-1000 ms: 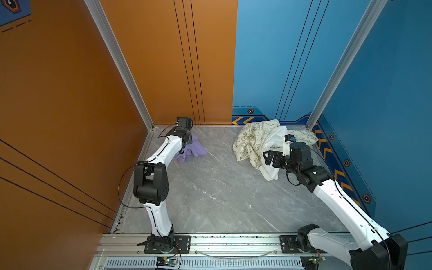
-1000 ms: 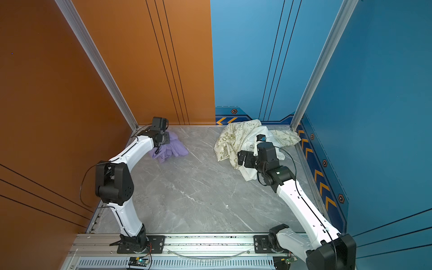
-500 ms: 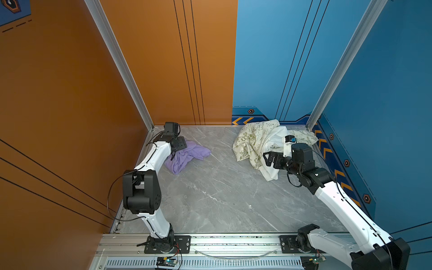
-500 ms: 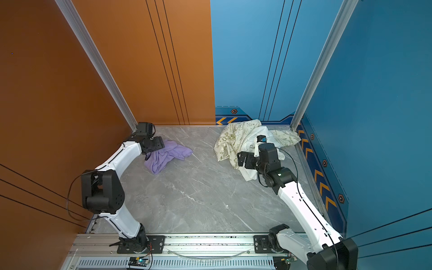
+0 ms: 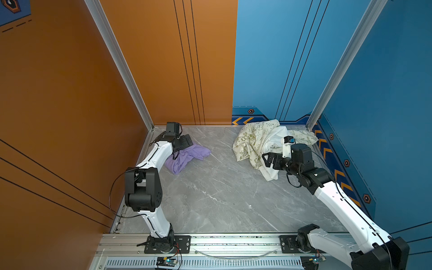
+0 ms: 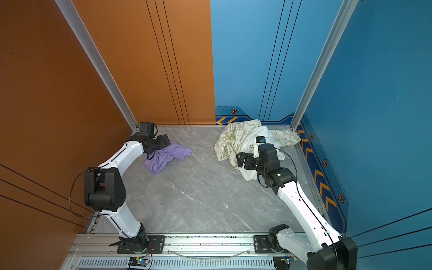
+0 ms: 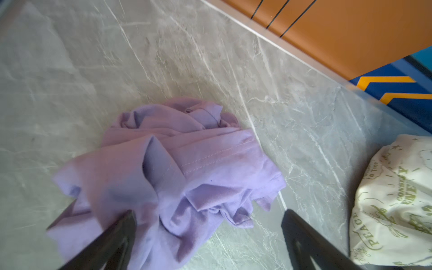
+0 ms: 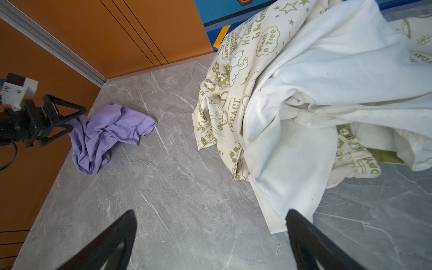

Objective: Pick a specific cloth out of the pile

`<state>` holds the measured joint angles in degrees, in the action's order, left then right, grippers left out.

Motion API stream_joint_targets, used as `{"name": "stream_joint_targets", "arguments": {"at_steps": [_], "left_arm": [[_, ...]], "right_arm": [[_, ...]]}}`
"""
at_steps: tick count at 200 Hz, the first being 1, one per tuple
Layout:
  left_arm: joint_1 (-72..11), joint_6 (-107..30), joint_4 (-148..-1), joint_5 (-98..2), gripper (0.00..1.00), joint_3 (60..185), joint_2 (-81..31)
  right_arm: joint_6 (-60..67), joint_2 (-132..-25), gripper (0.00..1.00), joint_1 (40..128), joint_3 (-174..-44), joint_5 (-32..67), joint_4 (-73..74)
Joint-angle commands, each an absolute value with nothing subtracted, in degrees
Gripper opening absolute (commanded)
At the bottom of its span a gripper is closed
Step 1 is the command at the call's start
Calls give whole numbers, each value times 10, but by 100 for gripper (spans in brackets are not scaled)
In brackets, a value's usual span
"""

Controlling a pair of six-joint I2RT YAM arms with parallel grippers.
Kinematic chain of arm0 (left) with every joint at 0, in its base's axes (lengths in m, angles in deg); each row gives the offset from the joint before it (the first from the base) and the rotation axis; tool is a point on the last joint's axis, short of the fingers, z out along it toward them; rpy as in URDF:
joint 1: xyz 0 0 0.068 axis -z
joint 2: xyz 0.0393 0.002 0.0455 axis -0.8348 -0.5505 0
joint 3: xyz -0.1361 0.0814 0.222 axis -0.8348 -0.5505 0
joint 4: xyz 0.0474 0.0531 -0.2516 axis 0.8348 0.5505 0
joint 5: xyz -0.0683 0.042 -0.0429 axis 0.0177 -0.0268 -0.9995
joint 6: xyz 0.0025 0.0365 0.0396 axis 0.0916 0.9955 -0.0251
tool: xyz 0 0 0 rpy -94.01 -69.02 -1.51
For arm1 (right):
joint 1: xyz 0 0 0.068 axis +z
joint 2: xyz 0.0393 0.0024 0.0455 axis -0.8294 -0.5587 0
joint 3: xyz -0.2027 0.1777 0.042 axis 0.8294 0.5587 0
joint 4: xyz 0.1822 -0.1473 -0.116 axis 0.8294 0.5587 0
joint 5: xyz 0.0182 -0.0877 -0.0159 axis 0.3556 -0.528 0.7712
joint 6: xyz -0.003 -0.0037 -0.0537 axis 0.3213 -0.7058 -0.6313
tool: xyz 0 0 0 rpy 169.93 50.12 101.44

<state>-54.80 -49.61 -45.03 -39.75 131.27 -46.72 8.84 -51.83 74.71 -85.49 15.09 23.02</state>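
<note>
Lavender fabric, the cloth [image 5: 187, 156], lies crumpled on the grey table [image 5: 222, 191] at centre-left of both top views. The left claw [image 5: 186, 141] is over its upper-left edge, jaws spread and gripping nothing. Well apart, at centre-right, lies the pile [image 5: 254, 140] of green-printed cream and white cloths. The right claw [image 5: 268, 160] is at its lower edge, also spread wide.

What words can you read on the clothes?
"PEACE": on the cream cloth, in green.
"Plant a Tree": same cloth, inside a bubble.
"EARTH DAY EVERYDAY": same cloth.
"It's Good To Be Gre": same cloth, cut off.
Other green words there: too crumpled to read.
Purple shirt: no letters show.
White cloth: none.
</note>
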Motion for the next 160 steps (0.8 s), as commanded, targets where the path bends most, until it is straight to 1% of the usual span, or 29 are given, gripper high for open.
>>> {"name": "stream_joint_targets", "arguments": {"at_steps": [1, 19, 40, 89, 114, 160], "left_arm": [[-545, -505, -447, -428, 98, 1310, -497], [-546, -502, -444, -446, 98, 1304, -525], [-547, -497, -439, -444, 98, 1291, -541], [-548, -468, -409, -443, 98, 1291, -554], [-547, -460, -410, -422, 98, 1291, -511], [-526, -404, -410, -380, 98, 1302, -379]], "right_arm": [[83, -507, 100, 742, -848, 157, 227], [82, -508, 100, 741, -849, 157, 228], [82, -509, 100, 739, -848, 158, 230], [83, -517, 100, 738, -851, 161, 230], [81, -517, 100, 737, -852, 160, 229], [66, -510, 100, 734, -852, 144, 228]]}}
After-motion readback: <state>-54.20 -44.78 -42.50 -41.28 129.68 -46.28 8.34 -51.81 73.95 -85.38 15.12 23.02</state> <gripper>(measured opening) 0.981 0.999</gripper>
